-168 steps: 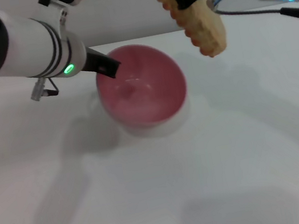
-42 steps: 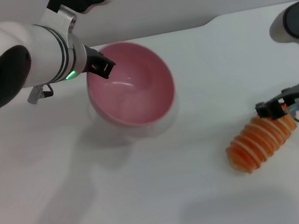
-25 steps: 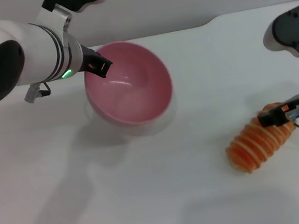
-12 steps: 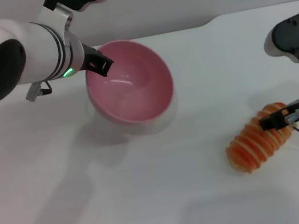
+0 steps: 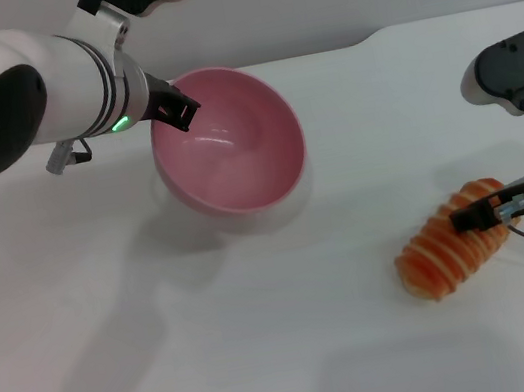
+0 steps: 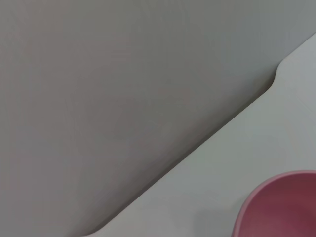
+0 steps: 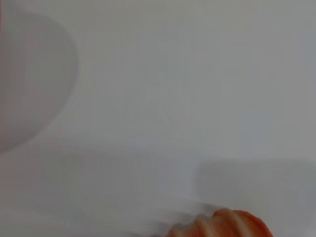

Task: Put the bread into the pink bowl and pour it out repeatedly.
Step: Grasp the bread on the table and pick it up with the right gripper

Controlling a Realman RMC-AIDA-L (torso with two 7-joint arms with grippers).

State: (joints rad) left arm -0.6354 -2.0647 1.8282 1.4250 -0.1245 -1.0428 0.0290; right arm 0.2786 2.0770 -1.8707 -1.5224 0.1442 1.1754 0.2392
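Observation:
The pink bowl [image 5: 234, 150] is tipped with its opening toward me, empty, at the back left of the white table. My left gripper [image 5: 176, 112] is shut on its rim at the upper left. A piece of that rim shows in the left wrist view as the pink bowl [image 6: 281, 207]. The bread [image 5: 449, 249] lies on the table at the right, orange ridged top up. My right gripper [image 5: 477, 215] sits over its right end, touching or just above it. An orange end of the bread [image 7: 222, 224] shows in the right wrist view.
The white table [image 5: 270, 357] stretches wide in front of the bowl and the bread. Its back edge [image 5: 366, 37] runs just behind the bowl, with a grey wall beyond.
Several seconds ago my right gripper held the bread high beside the bowl; it now lies on the table. Over the last second the right gripper has barely moved at its end; the bowl barely shifted.

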